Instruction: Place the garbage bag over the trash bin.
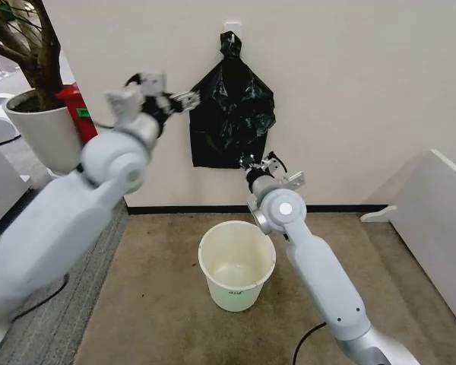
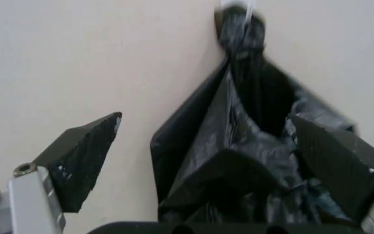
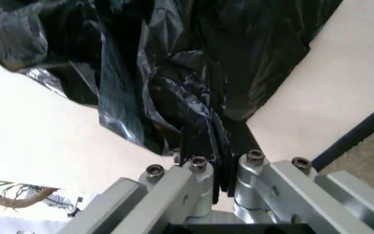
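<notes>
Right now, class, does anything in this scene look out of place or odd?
The bag is the odd thing: it hangs from a wall hook instead of lining the bin, which stands bare on the floor. The right gripper pinches its bottom edge; the left gripper is open beside its upper left.

The garbage bag was seen as thin, glossy, crinkled black plastic; the trash bin as smooth cream plastic; the carpet as rough and matt.
</notes>
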{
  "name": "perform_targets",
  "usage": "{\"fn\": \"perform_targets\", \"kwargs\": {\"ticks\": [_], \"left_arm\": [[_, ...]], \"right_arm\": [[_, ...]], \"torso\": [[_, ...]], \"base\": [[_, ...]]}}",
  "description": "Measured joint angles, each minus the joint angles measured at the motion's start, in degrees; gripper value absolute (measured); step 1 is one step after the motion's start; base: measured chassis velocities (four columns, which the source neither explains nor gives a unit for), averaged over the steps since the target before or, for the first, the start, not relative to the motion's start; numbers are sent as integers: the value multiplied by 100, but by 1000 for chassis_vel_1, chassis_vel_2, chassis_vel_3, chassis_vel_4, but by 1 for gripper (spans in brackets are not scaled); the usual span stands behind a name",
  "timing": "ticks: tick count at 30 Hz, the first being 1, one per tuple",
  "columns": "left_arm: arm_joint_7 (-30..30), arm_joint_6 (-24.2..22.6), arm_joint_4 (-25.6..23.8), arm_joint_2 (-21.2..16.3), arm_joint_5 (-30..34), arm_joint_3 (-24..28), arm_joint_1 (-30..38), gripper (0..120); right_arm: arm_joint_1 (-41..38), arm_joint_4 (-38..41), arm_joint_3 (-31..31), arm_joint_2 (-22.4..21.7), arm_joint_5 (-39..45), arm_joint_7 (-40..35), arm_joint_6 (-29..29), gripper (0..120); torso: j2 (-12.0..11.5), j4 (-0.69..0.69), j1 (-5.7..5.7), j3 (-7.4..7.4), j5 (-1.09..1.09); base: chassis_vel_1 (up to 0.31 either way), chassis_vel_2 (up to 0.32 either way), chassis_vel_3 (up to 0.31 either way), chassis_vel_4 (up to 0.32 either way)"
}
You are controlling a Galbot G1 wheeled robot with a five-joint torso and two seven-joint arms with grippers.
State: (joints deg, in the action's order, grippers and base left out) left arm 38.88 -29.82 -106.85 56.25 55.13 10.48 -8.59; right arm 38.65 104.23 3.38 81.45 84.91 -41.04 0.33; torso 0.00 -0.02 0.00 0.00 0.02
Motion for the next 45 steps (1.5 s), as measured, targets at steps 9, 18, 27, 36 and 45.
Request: {"fn": "perform_targets", "kwargs": {"ticks": [9,18,27,36,45], "left_arm": [[421,-271,668,621,279,543,375,100],[1146,-608,1371,1389,641,902,629,100],[1674,-624,2088,1873,711,954,782,100],[1740,-462,2397,2076,686,990,802,79],[1829,-335,2341,2024,647,892,818,45]], "right_arm": [[148,29,-48,158,-167,115,-3,0],[261,40,-55,200,-241,152,-3,0],[406,136,-39,151,-249,158,-9,0],[501,237,-20,81,-243,185,-22,0],[569,304,-6,26,-259,209,-28,0]], "torso": [[0,3,0,0,-2],[0,0,0,0,-1],[0,1,0,0,-1],[0,2,0,0,-1],[0,2,0,0,-1]], "base": [[0,0,0,0],[0,0,0,0],[0,0,0,0],[0,0,0,0],[0,0,0,0]]}}
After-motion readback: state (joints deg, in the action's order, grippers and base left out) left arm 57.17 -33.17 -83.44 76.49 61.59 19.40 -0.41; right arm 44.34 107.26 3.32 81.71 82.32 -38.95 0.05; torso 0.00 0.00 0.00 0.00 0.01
